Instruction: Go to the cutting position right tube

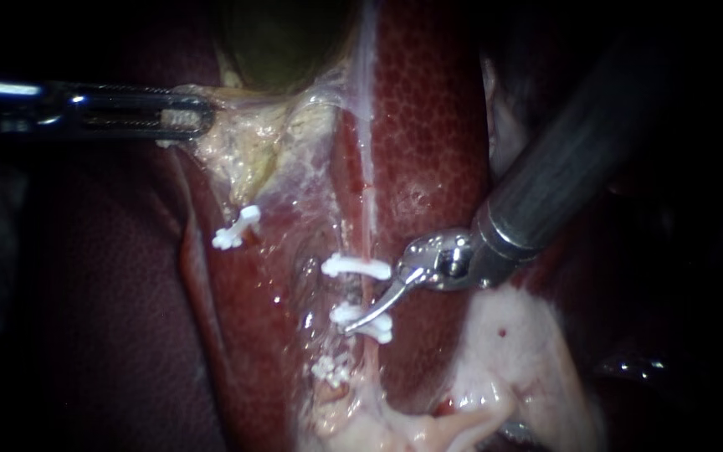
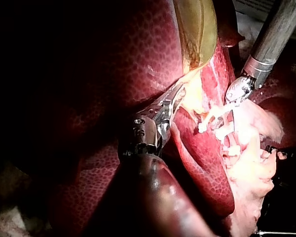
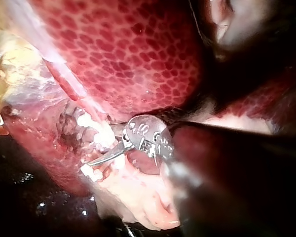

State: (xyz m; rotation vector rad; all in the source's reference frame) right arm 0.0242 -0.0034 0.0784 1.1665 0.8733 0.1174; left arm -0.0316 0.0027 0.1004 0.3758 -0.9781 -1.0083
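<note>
The right tube (image 1: 368,209) runs almost straight up and down the endoscope view, a pale strand over the liver (image 1: 428,125). An upper clip (image 1: 356,266) and a lower clip (image 1: 381,329) are set across it. The right instrument (image 1: 350,329) comes in from the upper right. Its curved blades slant down and leftward over the tube, crossing it between the two clips, nearer the lower one. The tip lies just past the tube, against that lower clip.

The blades lie together as one thin curve (no gap shows in the endoscope or right wrist view) and hold nothing. The tube appears to lie under them, not between them. By my judgement, the cutting position needs the blades parted and taking the tube crosswise, between the clips and clear of both.

The left instrument (image 1: 187,117) is well apart, up beside the gallbladder (image 1: 282,42). Its jaws are clenched on pale tissue (image 1: 244,142), which I take to keep the tube stretched.
</note>
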